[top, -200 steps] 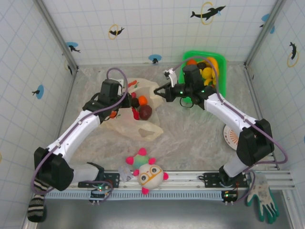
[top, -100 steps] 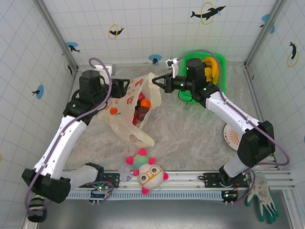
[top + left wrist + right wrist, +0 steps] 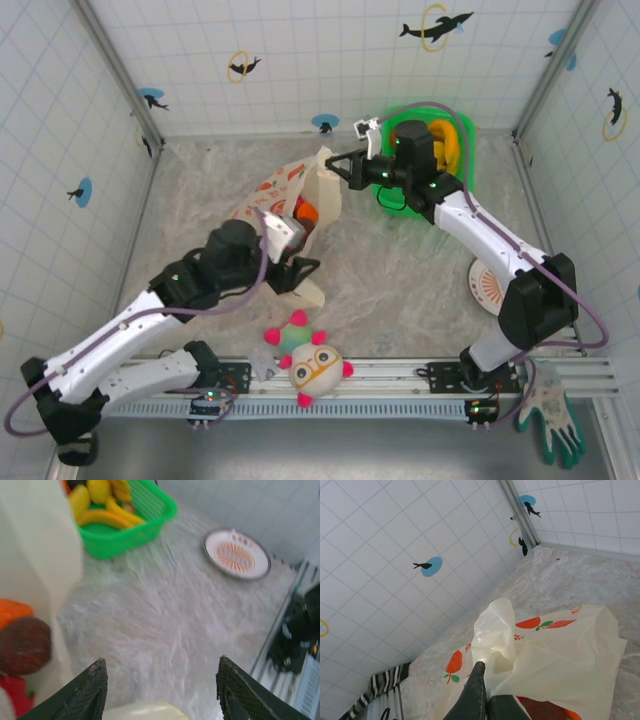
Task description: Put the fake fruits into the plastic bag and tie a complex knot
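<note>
Top view, clock positions taken from the table centre.

1. Right gripper (image 3: 345,166): closed, pinching the upper edge of the plastic bag (image 3: 322,192) at 12 o'clock and holding that edge raised. In the right wrist view I see its fingers (image 3: 474,696) meeting on a fold of the film.
2. Left gripper (image 3: 304,268): jaws apart, gripping nothing. It sits just beside the bag's near end, close to the table centre.
3. The bag stands at 11 o'clock with its mouth open.
4. Fake fruits: an orange fruit (image 3: 309,212) lies inside the bag. In the left wrist view a dark fruit (image 3: 22,645) rests directly below it, with a red piece (image 3: 14,700) beneath.
5. Yellow bananas (image 3: 105,516) lie in the green basket (image 3: 150,525) at 1 o'clock.
6. A plate (image 3: 484,287) lies at 4 o'clock; a plush ball (image 3: 314,366) sits at 6 o'clock.
</note>
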Motion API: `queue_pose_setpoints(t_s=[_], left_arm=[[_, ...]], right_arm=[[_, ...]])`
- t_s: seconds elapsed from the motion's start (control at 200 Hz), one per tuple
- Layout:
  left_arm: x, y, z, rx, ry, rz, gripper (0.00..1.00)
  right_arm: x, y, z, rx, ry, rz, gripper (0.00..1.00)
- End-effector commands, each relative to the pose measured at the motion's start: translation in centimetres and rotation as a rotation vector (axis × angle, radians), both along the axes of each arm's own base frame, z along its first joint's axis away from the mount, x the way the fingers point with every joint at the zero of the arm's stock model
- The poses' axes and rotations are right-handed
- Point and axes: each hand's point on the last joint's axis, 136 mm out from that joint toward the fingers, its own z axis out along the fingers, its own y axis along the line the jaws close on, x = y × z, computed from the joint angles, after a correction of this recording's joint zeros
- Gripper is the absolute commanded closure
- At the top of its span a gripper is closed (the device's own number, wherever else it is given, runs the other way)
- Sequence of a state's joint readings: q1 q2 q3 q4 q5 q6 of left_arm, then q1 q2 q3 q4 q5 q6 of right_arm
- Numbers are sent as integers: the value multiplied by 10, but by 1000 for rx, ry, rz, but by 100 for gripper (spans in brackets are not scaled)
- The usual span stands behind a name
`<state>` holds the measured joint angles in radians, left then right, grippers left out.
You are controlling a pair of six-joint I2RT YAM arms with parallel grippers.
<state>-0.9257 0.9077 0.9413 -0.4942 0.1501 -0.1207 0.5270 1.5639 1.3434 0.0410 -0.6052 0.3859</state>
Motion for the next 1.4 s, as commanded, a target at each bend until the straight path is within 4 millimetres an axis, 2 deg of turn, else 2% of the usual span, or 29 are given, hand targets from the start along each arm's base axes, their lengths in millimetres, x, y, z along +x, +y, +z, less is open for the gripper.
queue_pose_setpoints(t_s=[0.0, 0.2, 0.345, 0.636, 0.926, 1.146, 1.336, 1.396], left_arm=[[-9, -4, -27, 171, -52, -5, 42], [-39, -29, -72, 437, -56, -113, 41], [-47, -26, -104, 631, -47, -118, 40], [-35, -8, -123, 819, -120, -49, 40], [-16, 0, -128, 917, -210, 27, 42], [-7, 2, -127, 949, -261, 57, 64], [-7, -2, -118, 894, -271, 61, 97], [-6, -4, -109, 849, -279, 68, 100]], right_arm=[[4, -4, 9, 22, -24, -18, 100], [5, -4, 4, 17, -13, -18, 100], [6, -6, 3, 15, -8, -22, 100], [4, -7, 1, 18, -6, -21, 100], [5, -7, 1, 28, -1, -24, 100], [4, -8, 5, 35, -7, -25, 100], [3, -10, 8, 40, -11, -30, 100], [3, -11, 10, 43, -14, -35, 100]])
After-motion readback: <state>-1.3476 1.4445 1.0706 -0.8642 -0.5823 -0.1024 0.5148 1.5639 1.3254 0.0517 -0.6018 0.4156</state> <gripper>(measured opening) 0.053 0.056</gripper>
